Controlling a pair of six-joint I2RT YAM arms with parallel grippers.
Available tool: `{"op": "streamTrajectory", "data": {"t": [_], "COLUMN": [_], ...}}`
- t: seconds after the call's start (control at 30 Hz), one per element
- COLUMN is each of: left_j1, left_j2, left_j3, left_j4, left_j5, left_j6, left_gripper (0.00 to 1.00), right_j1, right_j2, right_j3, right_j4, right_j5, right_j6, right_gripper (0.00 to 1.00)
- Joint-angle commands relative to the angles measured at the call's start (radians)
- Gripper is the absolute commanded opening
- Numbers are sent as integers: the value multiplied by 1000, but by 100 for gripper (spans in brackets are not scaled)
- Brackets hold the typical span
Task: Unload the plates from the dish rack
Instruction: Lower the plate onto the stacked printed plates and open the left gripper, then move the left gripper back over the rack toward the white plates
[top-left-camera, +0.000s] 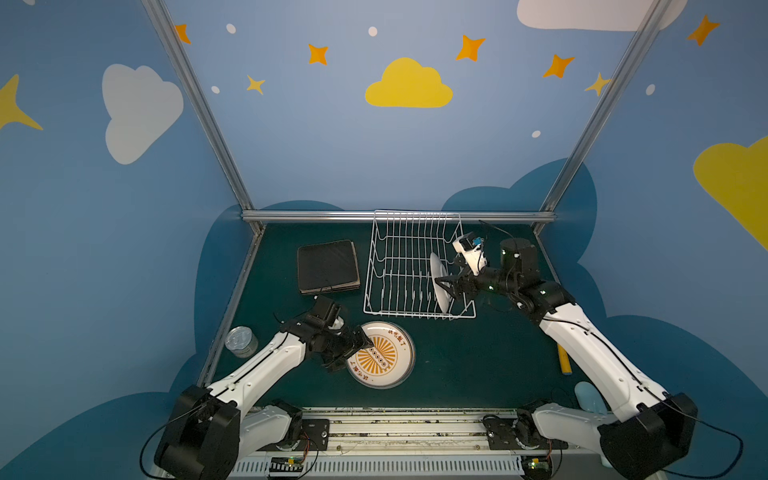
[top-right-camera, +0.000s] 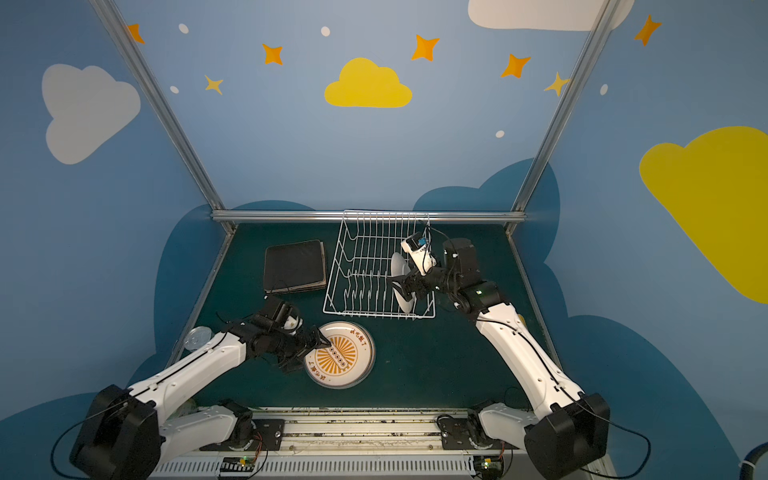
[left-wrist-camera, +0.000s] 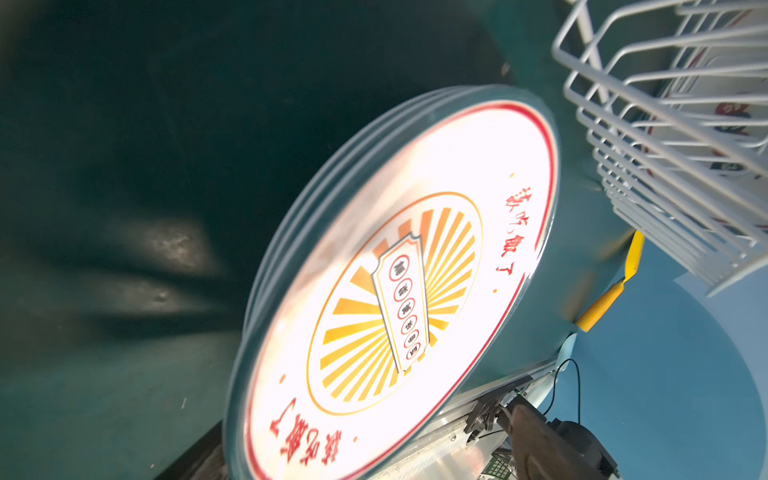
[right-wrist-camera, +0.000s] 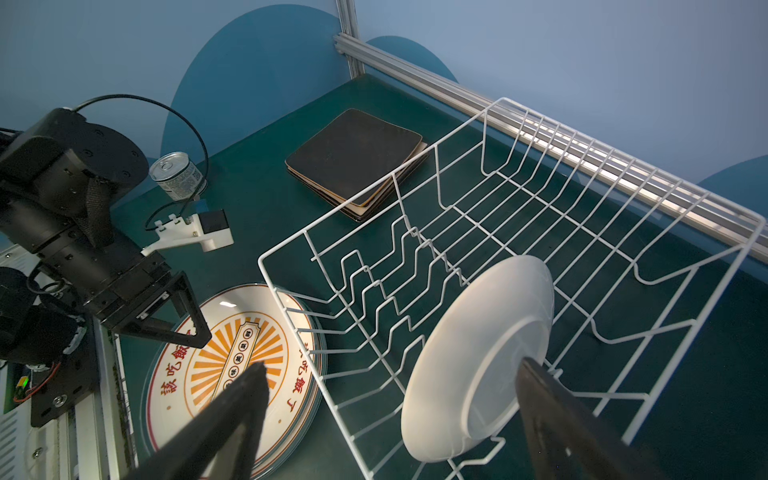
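Currently, one round white plate (right-wrist-camera: 478, 353) stands nearly upright on its edge in the dish rack (top-left-camera: 399, 266). It is slotted among the tines toward the rack's 3 to 4 o'clock end, with its plain back and foot ring turned to 3 o'clock. In the left wrist view, red and dark printing on its face shows through the wires.

The right gripper (right-wrist-camera: 392, 363) reaches in from 3 o'clock with its fingers spread wide and the plate's upper rim between them. One finger crosses in front of the plate's back in the right wrist view, but whether it touches cannot be told.

The rack sits at about 12 to 1 o'clock on the dark green table (top-left-camera: 478, 365), its far rim against the back rail. At its 9 o'clock, just apart from it, the square plates (top-left-camera: 328, 266) lie stacked with their black backs up. At its 6 to 7 o'clock, close to the near rim, a stack of round plates (top-left-camera: 390, 357) lies flat, and the top one shows an orange sunburst and red characters.

The left gripper (top-left-camera: 356, 352) hovers over that stack's 9 o'clock edge, its fingers apart and pinching nothing.

A small can (right-wrist-camera: 176, 174) stands at the stack's 9 o'clock, by the table's edge. A yellow spatula (top-left-camera: 563, 359) and a pale blue spatula (top-left-camera: 588, 397) lie at 3 to 4 o'clock, partly hidden by the right arm.
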Motion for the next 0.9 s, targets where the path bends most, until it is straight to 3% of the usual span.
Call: {"op": "streamTrajectory", "data": {"t": [0.0, 0.3, 0.5, 0.67, 0.87], "left_j1": [-2, 1, 8, 8, 6], "left_j2": [28, 0, -54, -6, 107], "left_j3": [42, 119, 248, 417, 604], "left_j4": [-67, -142, -138, -180, -166], "left_j5": [17, -56, -121, -154, -132], "left_j6": [60, 99, 182, 259, 321], "left_gripper": [98, 99, 99, 98, 94], "right_j1": [3, 4, 4, 2, -3], "right_j2": [5, 0, -5, -30, -33], "right_j3": [15, 10, 6, -23, 4], "right_j4": [6, 8, 24, 76, 14], "right_j5": [1, 15, 50, 103, 172], "right_j6": [5, -1, 20, 30, 58], "right_gripper": [92, 92, 92, 92, 94]}}
